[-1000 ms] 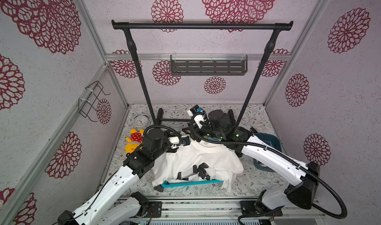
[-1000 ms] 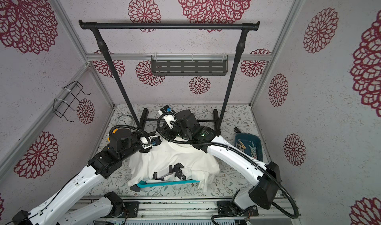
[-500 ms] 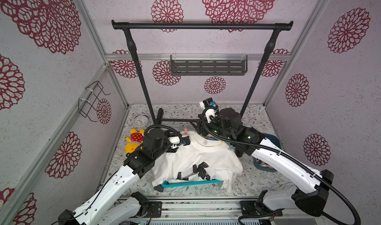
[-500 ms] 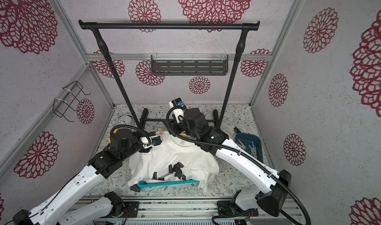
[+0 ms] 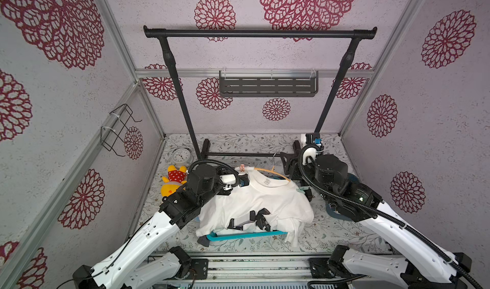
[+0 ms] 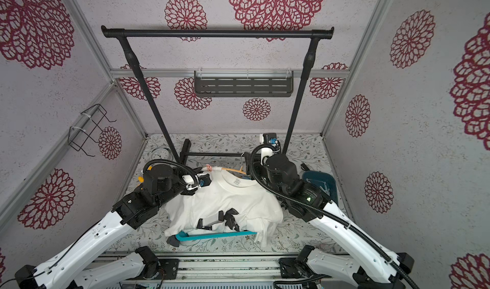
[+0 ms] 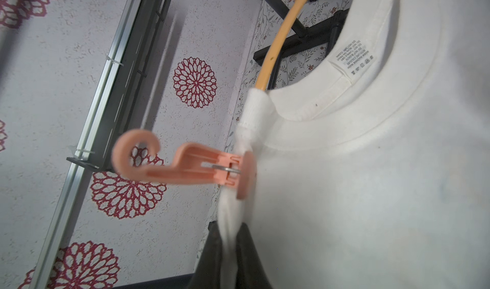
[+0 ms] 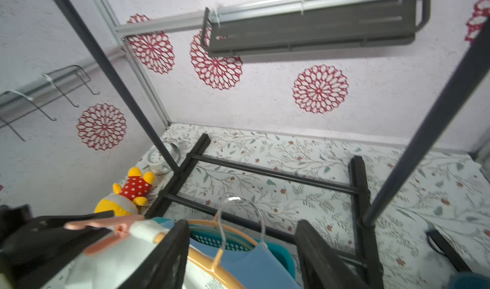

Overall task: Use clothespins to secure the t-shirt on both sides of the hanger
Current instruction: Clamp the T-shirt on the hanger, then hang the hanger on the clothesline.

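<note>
White cotton fills my left wrist view: the t-shirt is draped on the orange hanger, and a pink clothespin is clipped across the fabric-wrapped hanger arm on the left side. My left end effector is pinched shut on the t-shirt's shoulder fold just beside that pin, steadying it.

In a top view the pin sits at the shirt's 10 o'clock, and the hanger's long axis runs roughly 9 to 3 o'clock over the surface. My right end effector has its fingers wide apart with nothing between them, near the hook at the shirt's 1 o'clock.

The hanger's right shoulder lies close, at about 5 o'clock from it, so the right arm is plainly the nearer one. A pale green speck at that shoulder is too small to read.

A dark teal bin sits at the shirt's 3 o'clock, partly under that arm. I judge the spare pins are there, and a fetched pin should bite square across the hanger's axis.
</note>
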### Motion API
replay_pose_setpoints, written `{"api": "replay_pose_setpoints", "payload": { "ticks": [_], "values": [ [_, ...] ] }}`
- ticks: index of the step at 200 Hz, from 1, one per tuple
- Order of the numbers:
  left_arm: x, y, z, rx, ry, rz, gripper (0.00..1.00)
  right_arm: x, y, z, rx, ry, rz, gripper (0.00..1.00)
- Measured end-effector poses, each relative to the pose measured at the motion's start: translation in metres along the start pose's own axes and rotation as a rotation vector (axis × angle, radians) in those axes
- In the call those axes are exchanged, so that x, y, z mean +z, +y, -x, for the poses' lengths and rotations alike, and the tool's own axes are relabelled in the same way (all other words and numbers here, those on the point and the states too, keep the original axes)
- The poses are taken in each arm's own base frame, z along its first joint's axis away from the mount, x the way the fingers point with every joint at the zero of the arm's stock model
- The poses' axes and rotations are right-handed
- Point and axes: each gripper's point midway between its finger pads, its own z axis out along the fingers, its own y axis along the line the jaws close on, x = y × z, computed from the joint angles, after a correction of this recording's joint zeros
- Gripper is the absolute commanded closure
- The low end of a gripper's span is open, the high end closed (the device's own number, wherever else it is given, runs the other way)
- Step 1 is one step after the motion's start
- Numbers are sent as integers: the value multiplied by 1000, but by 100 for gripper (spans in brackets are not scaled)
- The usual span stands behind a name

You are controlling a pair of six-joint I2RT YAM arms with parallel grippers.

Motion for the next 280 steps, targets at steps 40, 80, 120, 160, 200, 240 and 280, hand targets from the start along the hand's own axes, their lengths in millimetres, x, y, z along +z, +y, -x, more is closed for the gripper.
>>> {"api": "replay_pose_setpoints", "payload": {
  "ticks": [40,80,120,160,200,240,280],
  "values": [
    [-7,0,6,19,32,11,100,5,-17,-40,15,97,-62,38],
    [-12,-3,12,41,47,10,100,12,-14,-43,24,111,-69,40],
    [-19,-2,22,56,35,9,100,33,-9,-40,6,110,-104,48],
    [-24,-2,25,62,34,16,100,40,-10,-26,-14,77,-132,57],
    [-31,1,28,51,22,33,100,40,-5,-17,-56,60,-116,75],
    [-35,7,32,40,14,51,100,40,0,-14,-133,42,-84,98],
    [-38,9,33,26,12,49,79,32,5,-6,-211,2,-34,100]
  ]
}}
